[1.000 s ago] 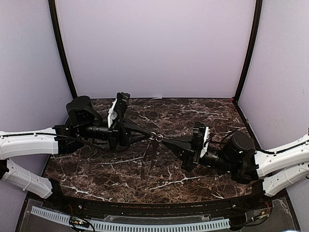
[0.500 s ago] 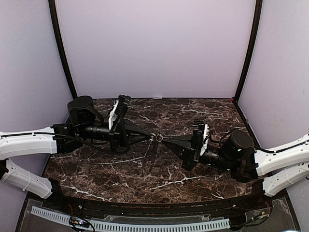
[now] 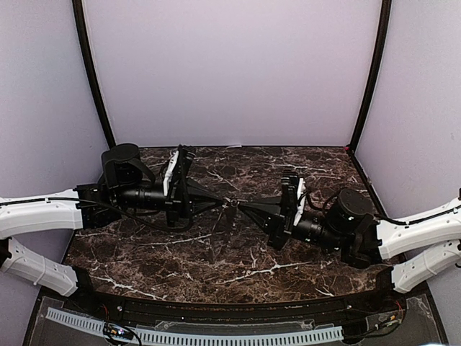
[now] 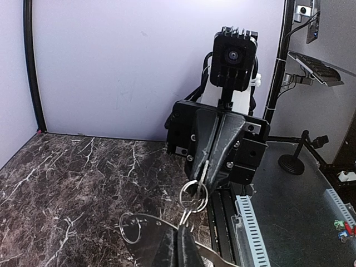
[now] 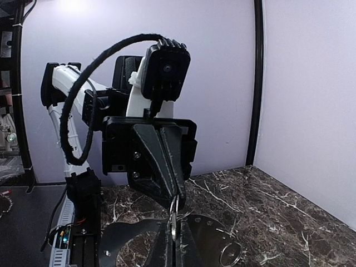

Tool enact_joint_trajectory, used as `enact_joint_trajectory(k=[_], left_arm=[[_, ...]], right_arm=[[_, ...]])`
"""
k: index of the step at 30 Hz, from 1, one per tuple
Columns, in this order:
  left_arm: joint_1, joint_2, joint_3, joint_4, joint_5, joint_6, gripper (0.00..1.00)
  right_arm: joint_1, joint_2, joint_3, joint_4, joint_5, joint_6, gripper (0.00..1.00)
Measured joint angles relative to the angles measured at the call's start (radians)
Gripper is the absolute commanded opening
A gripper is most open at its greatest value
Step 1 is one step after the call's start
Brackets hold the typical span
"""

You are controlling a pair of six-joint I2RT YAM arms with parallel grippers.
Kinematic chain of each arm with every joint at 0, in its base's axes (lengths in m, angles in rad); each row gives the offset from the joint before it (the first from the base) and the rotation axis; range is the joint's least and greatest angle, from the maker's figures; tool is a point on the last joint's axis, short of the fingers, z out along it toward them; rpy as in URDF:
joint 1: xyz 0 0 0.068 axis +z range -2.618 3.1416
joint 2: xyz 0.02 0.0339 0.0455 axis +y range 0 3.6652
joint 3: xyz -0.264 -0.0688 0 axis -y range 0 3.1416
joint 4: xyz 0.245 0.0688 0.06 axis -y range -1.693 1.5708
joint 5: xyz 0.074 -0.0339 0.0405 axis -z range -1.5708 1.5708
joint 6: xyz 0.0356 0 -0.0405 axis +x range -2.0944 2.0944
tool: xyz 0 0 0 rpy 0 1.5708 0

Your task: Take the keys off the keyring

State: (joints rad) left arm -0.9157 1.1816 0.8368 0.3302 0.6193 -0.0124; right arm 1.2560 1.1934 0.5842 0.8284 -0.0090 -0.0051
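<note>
My left gripper [image 3: 225,202] and right gripper [image 3: 240,205] meet tip to tip above the middle of the table. Both are shut on a small wire ring [image 3: 232,204] between them. The left wrist view shows that ring [image 4: 193,194] round, between my left gripper [image 4: 179,233] and the right gripper's fingertips [image 4: 207,167]. The right wrist view has it edge-on [image 5: 174,219] at my right gripper's fingertips. Under it hangs the keyring [image 5: 206,233], a thin flat grey loop with small holes, faint from above [image 3: 222,234]. A second small ring [image 5: 230,254] sits on it. I cannot make out separate keys.
The dark marble tabletop [image 3: 302,169] is walled by pale panels at the back and sides. A perforated white strip [image 3: 216,335] runs along the near edge by the arm bases. Off the table's near edge stands a small black stand [image 4: 292,164].
The right arm has shifted left and slightly away from the near edge, with the meeting point of the tips staying about where it was. The hanging flat loop has swung. Both grips stay shut.
</note>
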Motion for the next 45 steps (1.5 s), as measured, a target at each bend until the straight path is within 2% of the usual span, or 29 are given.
enact_joint_trajectory(k=[18, 29, 45], left_arm=[[-0.012, 0.022, -0.002, -0.049, -0.164, 0.068, 0.00], [-0.012, 0.023, -0.042, -0.040, -0.299, 0.069, 0.00], [-0.016, 0.048, -0.126, 0.100, -0.568, 0.034, 0.00]], right_arm=[[-0.061, 0.122, 0.136, -0.092, 0.006, 0.116, 0.00], [-0.078, 0.225, 0.277, -0.270, 0.046, 0.164, 0.00], [-0.093, 0.369, 0.538, -0.579, 0.166, 0.221, 0.00]])
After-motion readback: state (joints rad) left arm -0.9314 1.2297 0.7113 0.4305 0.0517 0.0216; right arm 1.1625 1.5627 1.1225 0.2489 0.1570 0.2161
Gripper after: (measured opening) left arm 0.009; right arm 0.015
